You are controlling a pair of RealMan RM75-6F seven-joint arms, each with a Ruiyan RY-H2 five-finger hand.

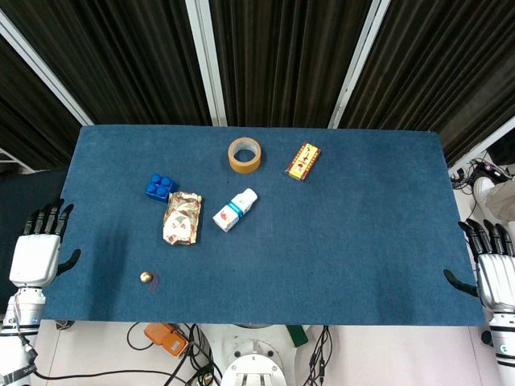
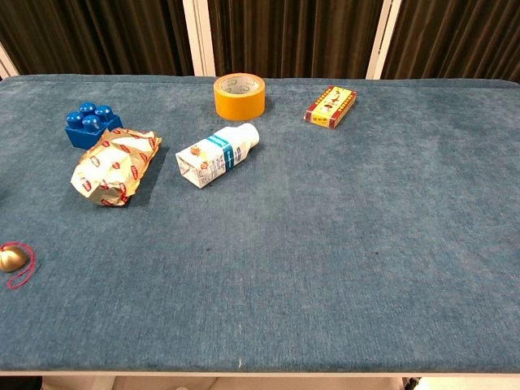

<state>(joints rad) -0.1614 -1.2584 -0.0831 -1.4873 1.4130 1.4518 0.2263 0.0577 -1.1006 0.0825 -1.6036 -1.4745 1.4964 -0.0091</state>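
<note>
My left hand point(image 1: 38, 252) hangs beside the table's left edge, fingers apart, holding nothing. Beside the right edge my right hand point(image 1: 491, 265) is likewise empty with spread fingers. Neither hand shows in the chest view. On the blue cloth lie a roll of tan tape point(image 1: 244, 154) point(image 2: 240, 96), a small red and yellow box point(image 1: 302, 161) point(image 2: 331, 106), a blue toy brick point(image 1: 161, 186) point(image 2: 91, 124), a crumpled snack bag point(image 1: 182, 218) point(image 2: 114, 166), a small milk carton on its side point(image 1: 235, 210) point(image 2: 217, 154), and a little gold bell point(image 1: 146, 277) point(image 2: 10, 259), nearest my left hand.
The blue table point(image 1: 338, 241) spans most of both views, with black curtains behind it. An orange device point(image 1: 166, 338) and cables lie on the floor below the near edge.
</note>
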